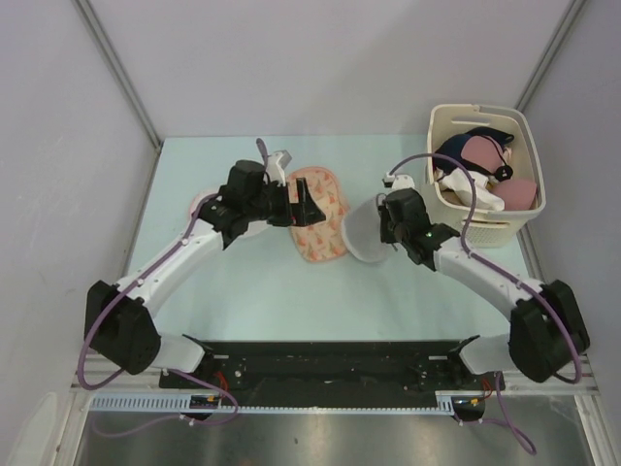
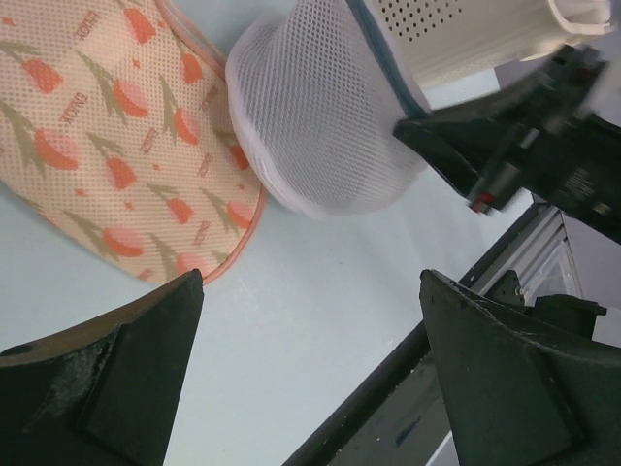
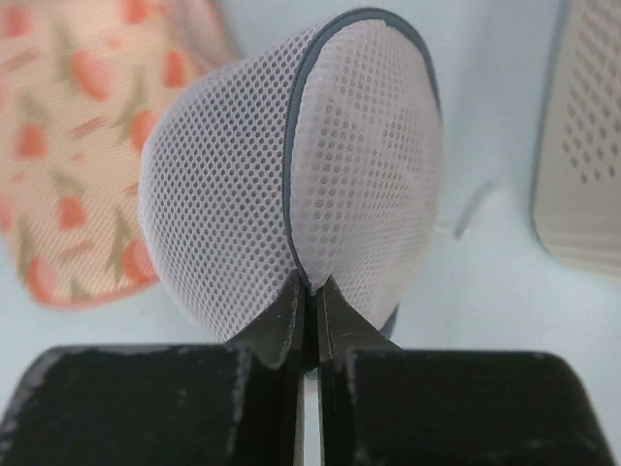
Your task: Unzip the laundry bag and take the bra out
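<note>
Hemmed at centre between pouch [image 1: 325,231] on the left and basket [image 1: 490,226] at upper right, with bare surface [image 1: 272,291] open below: white mesh dome of a bag [image 1: 361,238], dark zip seam [image 3: 291,146] pinched by the right claw [image 3: 310,291], with left claw [image 2: 310,369] spread by the pouch.

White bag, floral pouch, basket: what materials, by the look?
White bag: soft synthetic mesh, matte; open holes, dark piped seam. Floral pouch: finer printed mesh fabric, pink binding. Basket: probably rigid plastic, cream; perforated walls.

Right hand [image 1: 381,225] at the white mesh bag [image 1: 358,239]; basket [image 1: 485,226] of clothes [image 1: 475,155] behind.
</note>
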Tool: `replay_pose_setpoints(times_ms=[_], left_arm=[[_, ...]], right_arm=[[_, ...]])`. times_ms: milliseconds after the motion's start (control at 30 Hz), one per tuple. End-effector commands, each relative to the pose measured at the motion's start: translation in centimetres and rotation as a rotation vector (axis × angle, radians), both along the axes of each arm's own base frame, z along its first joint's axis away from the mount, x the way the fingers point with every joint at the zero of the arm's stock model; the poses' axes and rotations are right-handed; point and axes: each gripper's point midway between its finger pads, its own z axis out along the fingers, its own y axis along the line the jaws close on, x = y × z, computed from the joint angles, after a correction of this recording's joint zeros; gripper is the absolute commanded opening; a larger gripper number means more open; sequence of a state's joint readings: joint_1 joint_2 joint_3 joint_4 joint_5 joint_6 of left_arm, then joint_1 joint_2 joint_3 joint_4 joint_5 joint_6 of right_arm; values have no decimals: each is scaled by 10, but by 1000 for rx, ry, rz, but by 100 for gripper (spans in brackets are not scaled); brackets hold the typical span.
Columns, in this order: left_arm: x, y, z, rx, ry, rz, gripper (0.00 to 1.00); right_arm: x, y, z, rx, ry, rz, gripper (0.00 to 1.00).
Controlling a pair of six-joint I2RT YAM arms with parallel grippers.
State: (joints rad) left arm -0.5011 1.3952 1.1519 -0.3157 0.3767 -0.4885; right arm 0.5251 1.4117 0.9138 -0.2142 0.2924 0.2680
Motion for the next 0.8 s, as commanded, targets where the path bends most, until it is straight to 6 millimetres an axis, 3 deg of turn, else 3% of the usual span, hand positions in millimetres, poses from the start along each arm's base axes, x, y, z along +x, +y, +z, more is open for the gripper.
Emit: replay_pose_setpoints(times_ms=[0,67,167,300,400,600,700,767], left_arm=[[1,26,8,11,-39,28,98],[1,29,11,4,-43,20,99],[8,44,15,24,-62,48,99],[10,55,26,-1,-77,57,100],[9,54,34,-17,-91,39,100],[6,53,49,-31,-124,15,100],[5,52,49,-38,-124,14,100],[5,53,45,-35,-115,17,100]], right_arm=[[-34,54,82,91,-188,384,0],[-69,63,82,35,-234,658,0],[-102,57,80,-128,-411,812,0],[-124,45,95,-195,-596,884,0],[-129,45,106,-185,-649,899,0],[-130,51,98,-176,-624,921,0],[-123,53,106,-174,-655,880,0],[-106,38,112,-216,-661,740,0]])
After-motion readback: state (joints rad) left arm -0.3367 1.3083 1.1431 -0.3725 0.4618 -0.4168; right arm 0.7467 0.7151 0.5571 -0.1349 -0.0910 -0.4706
